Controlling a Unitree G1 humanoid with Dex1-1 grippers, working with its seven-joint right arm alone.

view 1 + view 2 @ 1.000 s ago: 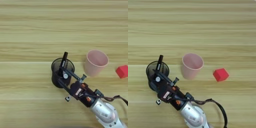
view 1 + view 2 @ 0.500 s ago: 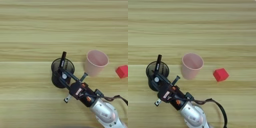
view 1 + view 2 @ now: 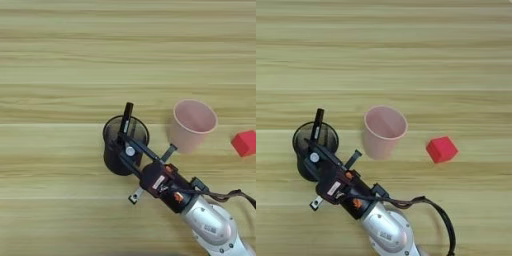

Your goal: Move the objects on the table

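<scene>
Hovering claw (image 3: 126, 150) over pen cup (image 3: 117, 150).

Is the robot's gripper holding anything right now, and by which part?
Cannot be told: the right gripper sits over the black mesh pen cup, where the black pen stands.

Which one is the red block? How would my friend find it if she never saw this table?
Start at the wooden table and find the pale pink cup standing near the middle. Look just to its right, a little lower: the small red cube sits alone on the wood, touching nothing. It is the only red, boxy thing; the pink cup and the black mesh pen cup are round.
</scene>
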